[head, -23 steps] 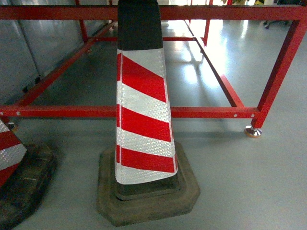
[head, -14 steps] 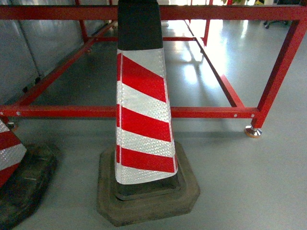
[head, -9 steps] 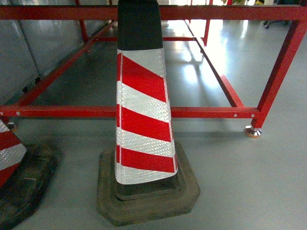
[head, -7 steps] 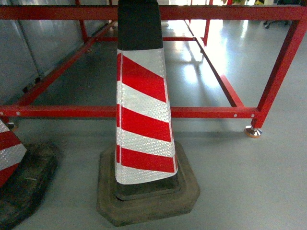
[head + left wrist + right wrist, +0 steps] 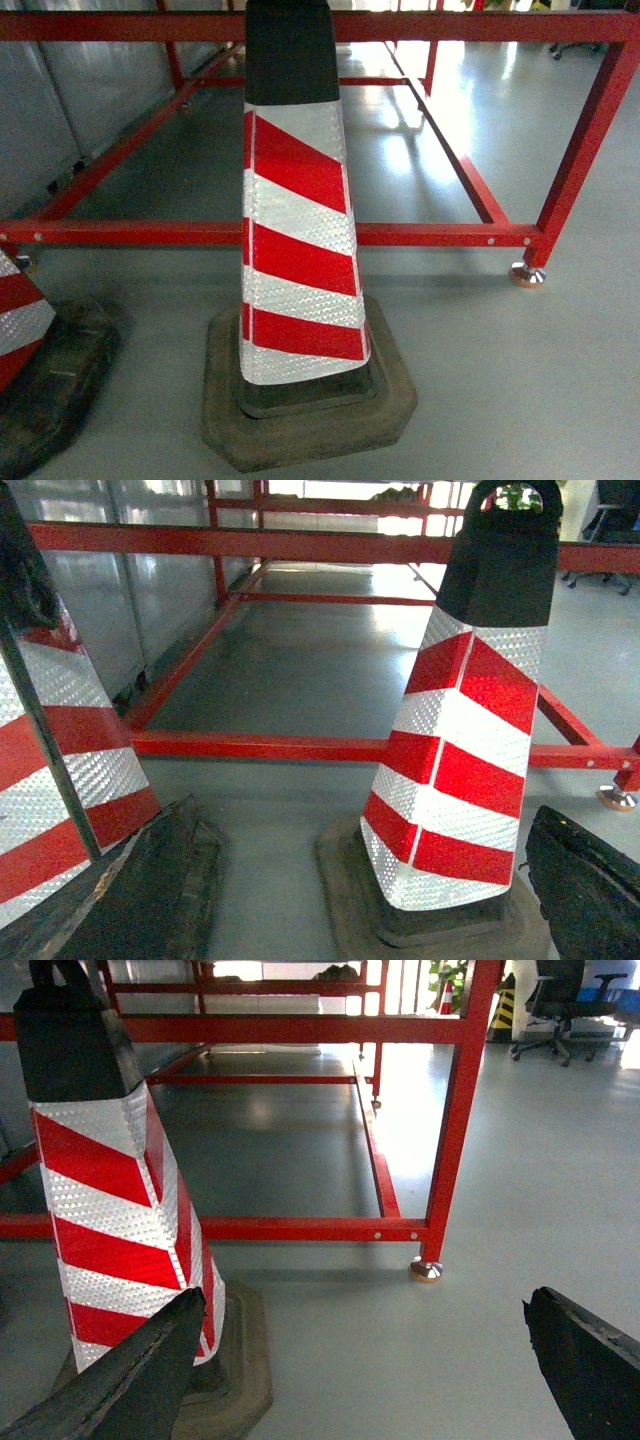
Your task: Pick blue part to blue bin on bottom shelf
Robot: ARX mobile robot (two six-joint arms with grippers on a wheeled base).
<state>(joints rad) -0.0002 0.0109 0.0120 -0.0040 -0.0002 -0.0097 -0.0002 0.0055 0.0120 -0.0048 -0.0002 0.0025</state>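
The blue part, the blue bin and the bottom shelf are out of view in all three views. My left gripper [image 5: 365, 812] is open, its dark fingers [image 5: 585, 885] spread wide at the bottom corners of the left wrist view, with nothing between them. My right gripper [image 5: 365, 1302] is open too, its black fingers [image 5: 590, 1365] far apart low over the grey floor and holding nothing. Neither gripper shows in the head view.
A red-and-white striped traffic cone [image 5: 297, 230] on a dark rubber base [image 5: 310, 425] stands straight ahead. A second cone [image 5: 20, 315] is at the left edge. Behind them runs a low red steel frame [image 5: 430, 235] with a footed leg [image 5: 527, 275]. Grey floor [image 5: 520, 390] lies to the right.
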